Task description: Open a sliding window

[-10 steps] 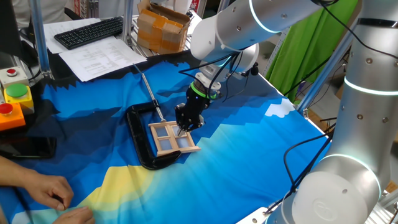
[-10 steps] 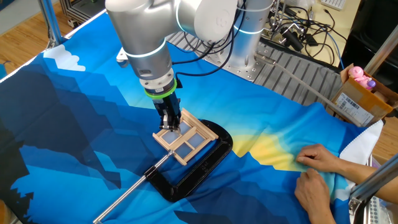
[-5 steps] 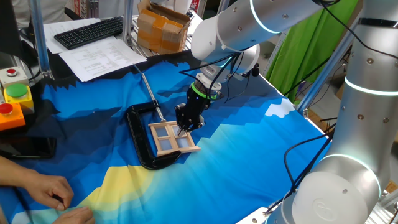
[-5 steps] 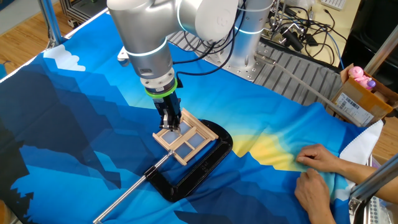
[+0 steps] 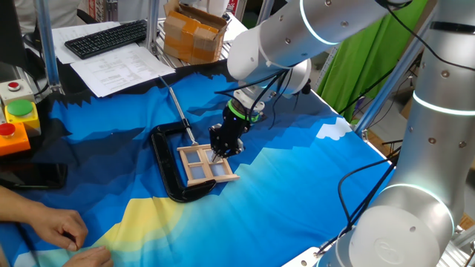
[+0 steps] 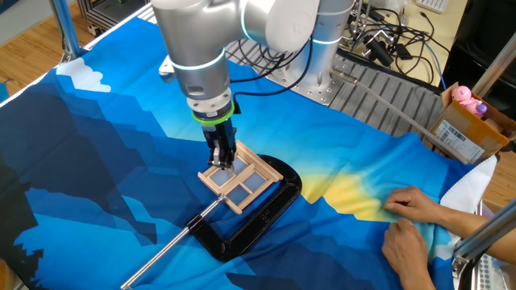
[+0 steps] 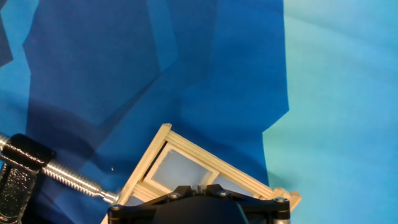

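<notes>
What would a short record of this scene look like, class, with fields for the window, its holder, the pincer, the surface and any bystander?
Window: sliding window, light wood frame, four bluish panes, lying flat
Holder: black C-clamp around the window, its screw rod against the frame
Pincer: pincer pointing down at one corner pane; shut
Surface: blue and yellow cloth
Bystander: person's hands resting on the cloth edge

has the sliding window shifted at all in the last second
No. The sliding window sits in the same spot inside the black C-clamp, with the tool down at one of its panes.
</notes>
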